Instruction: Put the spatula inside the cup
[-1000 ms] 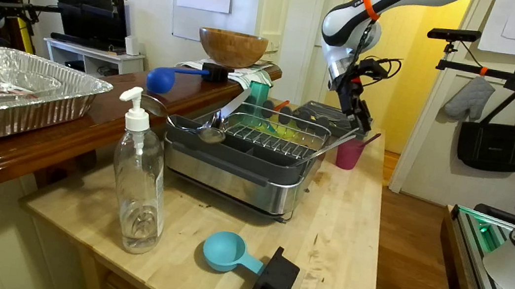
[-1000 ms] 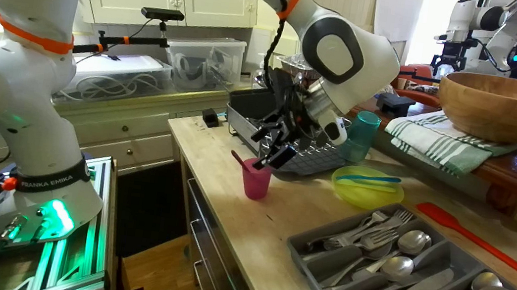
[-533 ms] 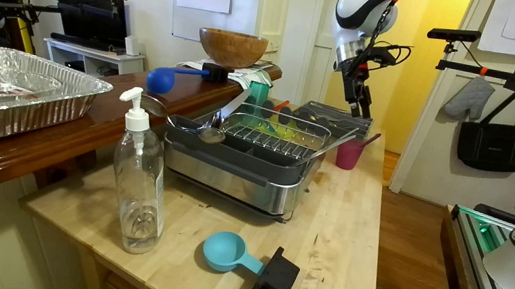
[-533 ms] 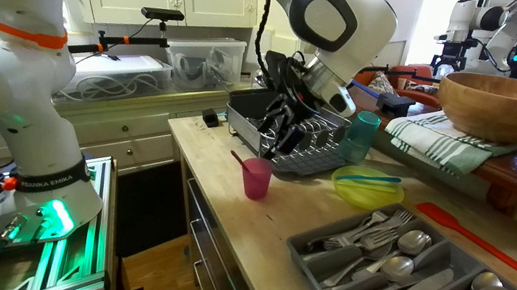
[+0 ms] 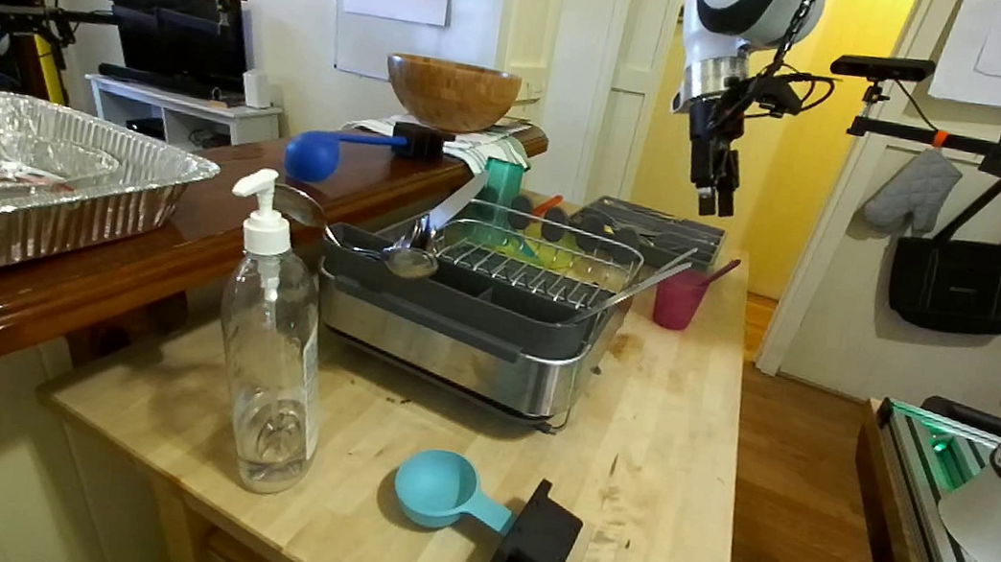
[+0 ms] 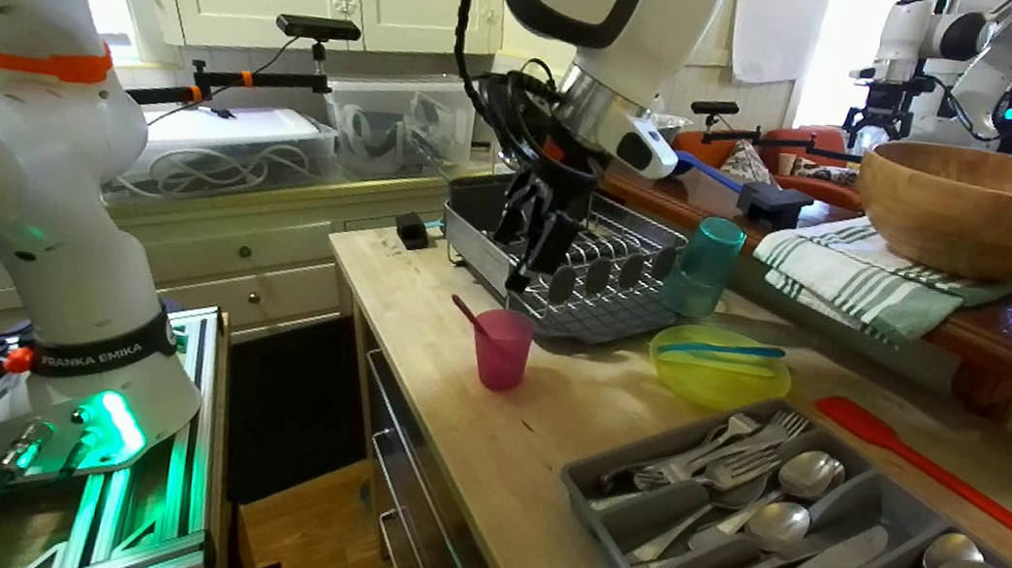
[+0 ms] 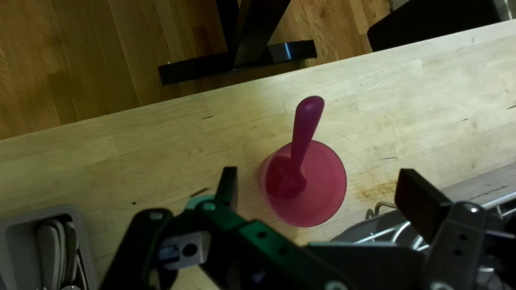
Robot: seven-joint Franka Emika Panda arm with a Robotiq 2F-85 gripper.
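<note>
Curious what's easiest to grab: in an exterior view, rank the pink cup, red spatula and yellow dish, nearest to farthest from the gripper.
1. Pink cup: just below the gripper.
2. Yellow dish: picture right of the cup.
3. Red spatula: farther right, past the dish.
</note>
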